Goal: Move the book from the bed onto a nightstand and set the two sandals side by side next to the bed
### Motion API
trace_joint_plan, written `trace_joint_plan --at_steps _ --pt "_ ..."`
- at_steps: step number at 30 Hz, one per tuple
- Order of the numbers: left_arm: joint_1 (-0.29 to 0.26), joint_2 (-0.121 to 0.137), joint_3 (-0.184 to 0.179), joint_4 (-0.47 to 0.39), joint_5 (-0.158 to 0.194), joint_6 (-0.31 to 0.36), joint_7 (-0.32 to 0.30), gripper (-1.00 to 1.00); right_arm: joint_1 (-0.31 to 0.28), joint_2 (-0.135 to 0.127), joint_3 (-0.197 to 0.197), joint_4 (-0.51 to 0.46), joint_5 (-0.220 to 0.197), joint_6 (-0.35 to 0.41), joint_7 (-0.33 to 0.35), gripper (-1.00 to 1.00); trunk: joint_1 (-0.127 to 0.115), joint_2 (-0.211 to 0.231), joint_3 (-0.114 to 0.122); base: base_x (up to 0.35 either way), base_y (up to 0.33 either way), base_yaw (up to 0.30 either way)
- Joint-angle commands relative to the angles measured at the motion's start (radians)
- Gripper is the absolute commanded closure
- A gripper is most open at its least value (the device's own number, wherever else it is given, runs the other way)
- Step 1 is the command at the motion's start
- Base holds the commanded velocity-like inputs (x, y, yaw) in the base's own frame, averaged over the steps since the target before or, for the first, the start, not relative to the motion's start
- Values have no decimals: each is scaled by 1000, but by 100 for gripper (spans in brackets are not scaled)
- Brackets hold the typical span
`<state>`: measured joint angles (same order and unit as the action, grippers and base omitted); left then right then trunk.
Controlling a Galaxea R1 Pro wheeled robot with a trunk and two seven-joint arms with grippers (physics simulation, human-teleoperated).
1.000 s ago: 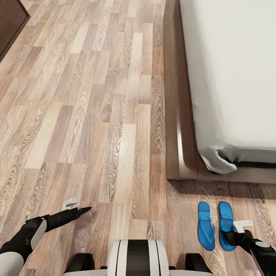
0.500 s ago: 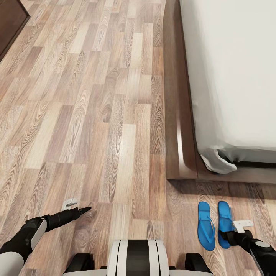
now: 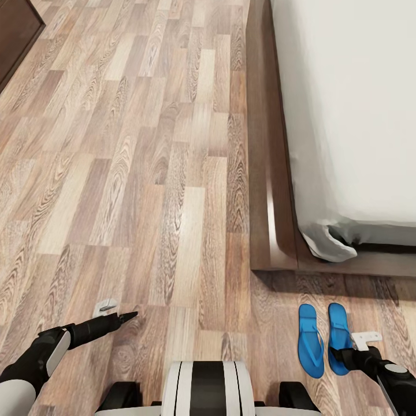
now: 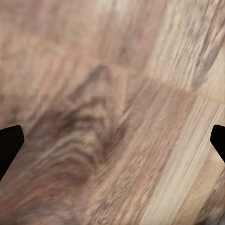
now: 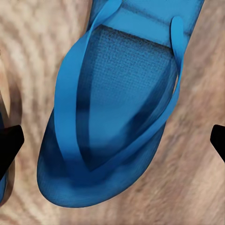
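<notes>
Since the earlier head views, one bright blue flat-soled flip-flop sandal (image 3: 338, 338), the one under the right arm, has shifted slightly toward its mate and now lies closer beside it; camera, bed and left arm are unchanged. Both sandals rest on the mixed-tone wood-plank floor (image 3: 144, 190) just off the foot corner of the bed, a low dark brown wooden frame (image 3: 263, 173) carrying a plain off-white mattress (image 3: 352, 115). The other blue sandal (image 3: 311, 341) lies on the side toward the robot's centre, near its mate with a narrow strip of floor between them, long axes roughly parallel and running away from the robot toward the bed. The right end effector (image 3: 361, 342) sits directly over the near end of the first sandal; in the right wrist view that sandal (image 5: 117, 117) lies straight ahead between two dark fingertips (image 5: 9, 143) spread wide at the picture's edges, so the end effector is released and grasps nothing. Whether it touches the sole cannot be told. The right arm is clearly the nearer one. The left end effector (image 3: 118, 318) hangs over bare floor well apart from the sandals; its fingertips (image 4: 8, 140) also stand wide apart, with only planks between. A small pale fitting (image 3: 106, 304) is mounted at its wrist. Judgement: the pair looks essentially placed side by side next to the bed, and nothing obstructs withdrawal. No book or nightstand can be reported from these views.
</notes>
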<state>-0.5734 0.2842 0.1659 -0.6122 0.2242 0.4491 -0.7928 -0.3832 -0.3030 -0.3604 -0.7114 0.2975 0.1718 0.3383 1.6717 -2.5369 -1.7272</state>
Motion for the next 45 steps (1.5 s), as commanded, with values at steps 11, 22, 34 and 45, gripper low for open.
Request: trace_joint_plan --at_steps 11,22,34,45 --pt "0 0 1 0 6 8 -2 -100 0 1 -5 -2 9 3 8 -100 -2 1 19 0 0 0" --pt "0 0 1 0 5 8 -2 -100 0 1 -5 -2 9 4 8 -100 -7 4 61 0 0 0" --pt "0 0 0 0 5 8 -2 -100 -1 1 -5 -3 9 4 9 -100 -13 6 108 0 0 0" --pt "0 0 0 0 4 9 -2 -100 0 1 -5 -4 9 4 10 -100 -18 9 150 0 0 0"
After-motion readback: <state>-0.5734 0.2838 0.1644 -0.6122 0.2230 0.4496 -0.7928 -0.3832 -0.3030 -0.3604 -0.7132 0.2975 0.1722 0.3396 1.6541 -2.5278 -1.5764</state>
